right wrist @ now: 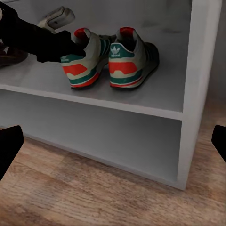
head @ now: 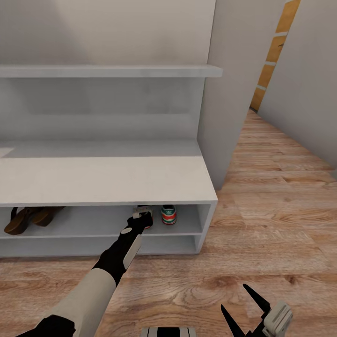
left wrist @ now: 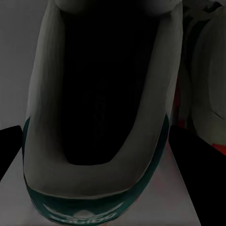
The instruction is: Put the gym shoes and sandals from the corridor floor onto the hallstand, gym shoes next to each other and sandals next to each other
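The left gripper (head: pixel 142 211) was reached into the upper tier of the hallstand (head: pixel 107 178), at the heel of the left gym shoe (right wrist: pixel 81 61), which stood on that shelf just beside its mate, the right gym shoe (right wrist: pixel 129 59), both with heels facing out toward the robot and long axes running back into the rack. In the left wrist view the shoe's opening lay straight ahead, with a dark finger at either side of the heel; whether the fingers gripped the shoe or had let go could not be told. The two sandals (head: pixel 28 220) lay together at the far left of the same tier, well apart from the sneakers. The right gripper (head: pixel 252 311) hung low over the corridor floor (head: pixel 281 210), fingers spread wide and holding nothing. All four shoes seemed to be racked, so the left arm would probably only need to draw straight back along the shoe's axis.
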